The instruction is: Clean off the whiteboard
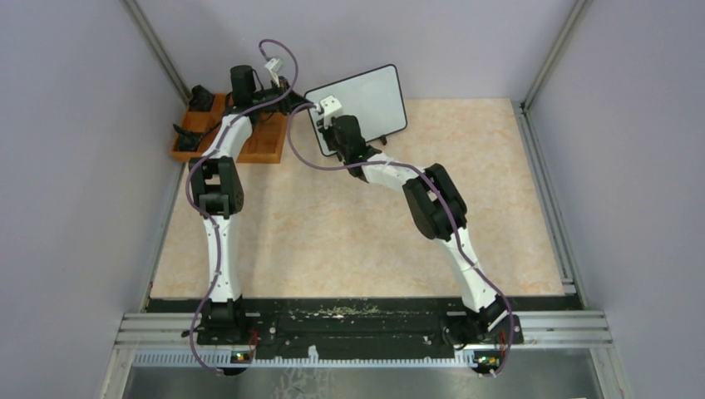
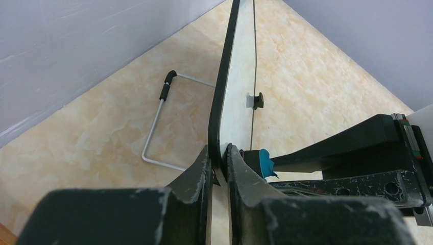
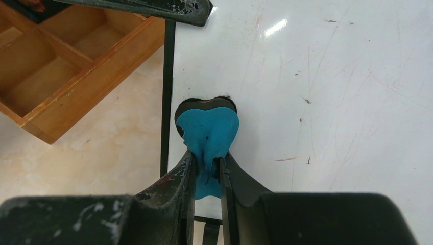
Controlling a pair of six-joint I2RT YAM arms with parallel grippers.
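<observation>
The whiteboard [image 1: 366,98] stands tilted at the back of the table, white with a thin black frame. My left gripper [image 2: 219,158] is shut on its left edge [image 2: 220,102], seen edge-on in the left wrist view. My right gripper [image 3: 207,166] is shut on a blue eraser [image 3: 208,130] with a black pad, pressed against the board's face [image 3: 316,76] near its left edge. The eraser also shows in the left wrist view [image 2: 264,162]. The board's face carries faint scratches and one small red mark [image 3: 286,159]. A black foot [image 2: 259,100] shows on the board.
An orange wooden compartment tray [image 1: 264,140] lies at the back left, next to the board; it also shows in the right wrist view [image 3: 66,71]. A bent wire stand [image 2: 158,122] lies on the table behind the board. Grey walls close in the back and sides.
</observation>
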